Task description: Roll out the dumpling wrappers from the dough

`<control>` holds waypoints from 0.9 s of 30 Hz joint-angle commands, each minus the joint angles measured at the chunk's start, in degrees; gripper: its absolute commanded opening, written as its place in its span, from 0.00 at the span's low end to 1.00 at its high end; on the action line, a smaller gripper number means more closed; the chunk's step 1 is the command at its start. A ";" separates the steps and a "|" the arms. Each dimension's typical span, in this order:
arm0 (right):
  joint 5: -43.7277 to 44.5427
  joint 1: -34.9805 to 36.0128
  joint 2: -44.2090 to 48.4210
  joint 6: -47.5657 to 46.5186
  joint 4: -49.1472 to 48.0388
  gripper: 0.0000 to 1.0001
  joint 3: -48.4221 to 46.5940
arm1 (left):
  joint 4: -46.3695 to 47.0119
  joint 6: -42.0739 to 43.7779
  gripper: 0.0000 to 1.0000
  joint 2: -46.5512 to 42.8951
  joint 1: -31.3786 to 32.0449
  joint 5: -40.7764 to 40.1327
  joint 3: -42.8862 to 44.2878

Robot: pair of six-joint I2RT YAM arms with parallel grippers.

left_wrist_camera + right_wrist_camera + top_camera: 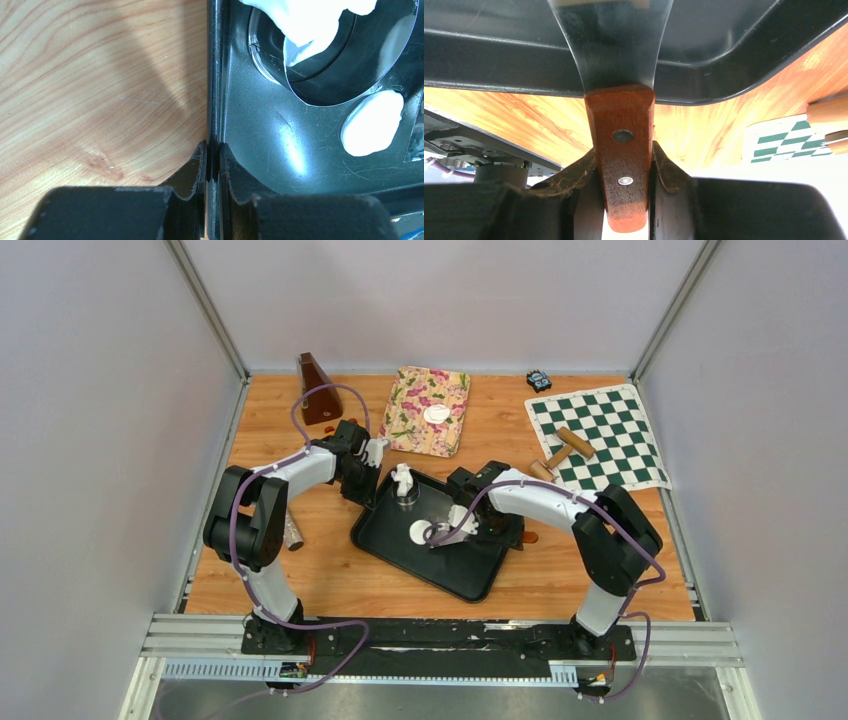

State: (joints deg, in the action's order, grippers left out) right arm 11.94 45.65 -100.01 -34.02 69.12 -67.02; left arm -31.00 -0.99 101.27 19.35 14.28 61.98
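Observation:
One round white dumpling wrapper (421, 532) (372, 124) lies flat in the black tray (470, 575). Another wrapper (436, 414) rests on the floral cloth (410, 425) behind. A ragged piece of white dough (402, 478) (305, 25) hangs over the shiny metal ring cutter (406, 498) (270, 70) in the tray's far corner. My left gripper (368, 483) (214, 150) is shut on the tray's left rim (215, 75). My right gripper (497, 527) (624, 155) is shut on the wooden handle (621, 150) of a spatula. Its metal blade (458, 521) (614, 40) reaches over the tray rim (734, 75) towards the wrapper.
A rolling pin (570, 447) (829, 112) lies on the green chequered mat (610, 430) (784, 142) at the back right. A brown metronome (318, 390) stands at the back left, and a small blue object (539, 379) by the back wall. A short metal cylinder (293, 532) lies beside the left arm.

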 commanded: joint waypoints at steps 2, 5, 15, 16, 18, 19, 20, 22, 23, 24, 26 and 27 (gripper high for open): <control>3.15 -0.12 1.32 -0.12 1.15 0.00 0.46 | 0.29 0.03 0.00 0.83 0.25 -1.98 -1.07; 5.12 -0.04 -1.06 0.30 0.45 0.00 0.22 | 0.33 -0.04 0.00 0.68 0.25 -2.21 -1.07; 6.14 1.64 -8.38 0.74 0.79 0.00 -6.73 | 0.34 -0.19 0.00 0.58 0.25 -2.33 -1.07; 6.12 1.94 -9.05 0.81 0.99 0.00 -7.60 | 0.33 -0.20 0.00 0.59 0.25 -2.29 -1.07; 6.58 2.32 -10.11 1.11 1.25 0.00 -9.26 | 0.37 -0.24 0.00 0.51 0.25 -2.32 -1.07; 6.82 2.40 -10.51 1.34 1.30 0.00 -9.98 | 0.40 -0.24 0.00 0.46 0.25 -2.33 -1.11; 7.09 2.49 -10.77 1.45 1.24 0.00 -10.61 | 0.41 -0.24 0.00 0.36 0.25 -2.29 -1.13; 9.04 2.93 -10.86 2.10 0.54 0.00 -10.92 | 0.42 -0.25 0.00 0.24 0.25 -2.32 -1.15; 9.92 3.22 -10.60 2.24 -0.02 0.00 -10.57 | 0.42 -0.28 0.00 0.17 0.25 -2.33 -1.24; 10.66 3.59 -10.30 2.46 -0.64 0.00 -10.08 | 0.42 -0.35 0.00 0.16 0.25 -2.33 -1.24; 11.46 4.26 -9.90 2.87 -1.77 0.00 -9.19 | 0.52 -0.35 0.00 0.11 0.25 -2.14 -1.29; 11.42 4.49 -9.64 2.97 -2.48 0.00 -8.69 | 0.51 -0.37 0.00 0.14 0.25 -2.15 -1.26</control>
State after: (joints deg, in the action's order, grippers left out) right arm 20.12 48.77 -110.59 -32.82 70.00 -75.79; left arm -31.00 -1.19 101.27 19.35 14.26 61.98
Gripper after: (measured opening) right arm 0.284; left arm 0.151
